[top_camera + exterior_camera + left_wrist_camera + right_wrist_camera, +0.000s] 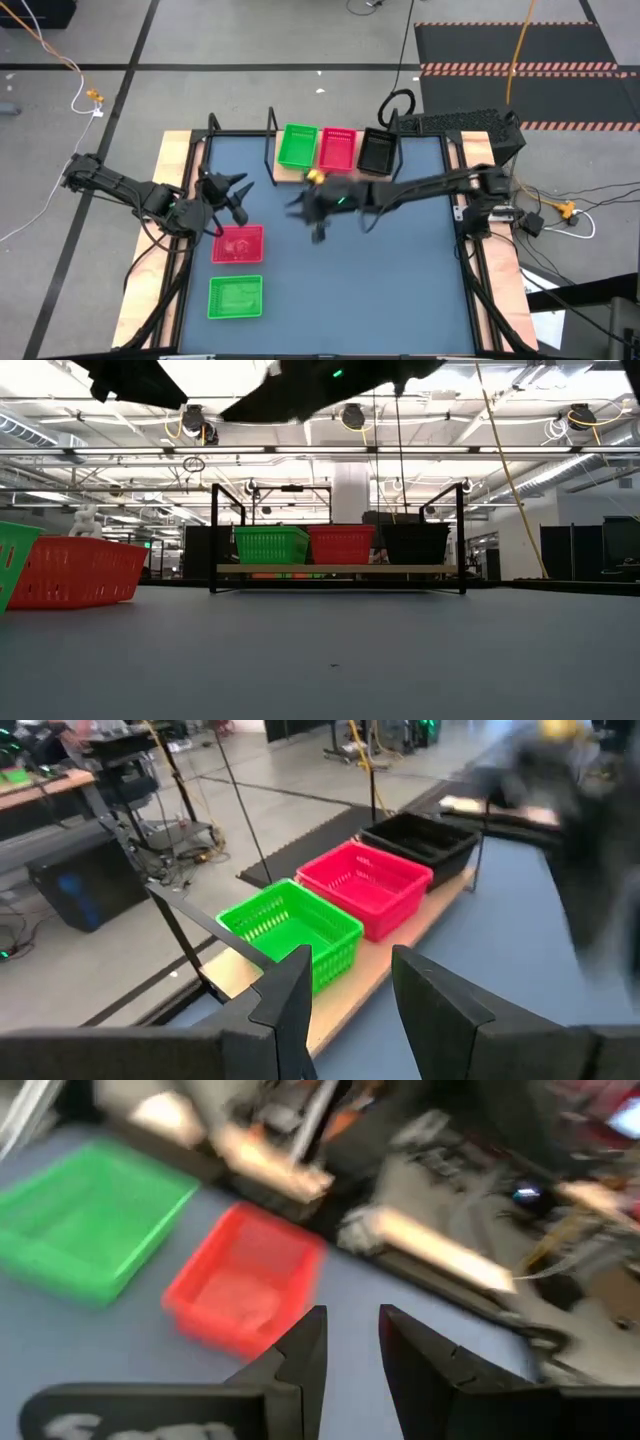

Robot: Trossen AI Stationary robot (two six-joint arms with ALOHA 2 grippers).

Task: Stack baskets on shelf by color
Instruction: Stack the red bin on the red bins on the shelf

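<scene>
Three baskets stand side by side on the tan shelf (pixel 290 172) at the table's far edge: green (pixel 297 146), red (pixel 337 149) and black (pixel 375 152). The left wrist view shows the same row, green (pixel 290 925), red (pixel 365 880), black (pixel 420 838). Another red basket (pixel 238 244) and another green one (pixel 236 297) sit flat on the table near its left side. My left gripper (pixel 240 197) (pixel 350 970) hovers open and empty just beyond the red basket on the table. My right gripper (pixel 310 212) (pixel 352 1325), blurred, hangs open and empty over the table's middle, in front of the shelf.
The shelf's black rod frame (pixel 213 535) rises at both ends of the board. The low view shows the red basket (pixel 75 572) and the green one (pixel 12 560) at the left. Bare tabletop (pixel 380 270) spreads over the right and near parts. Both arms reach in toward the centre.
</scene>
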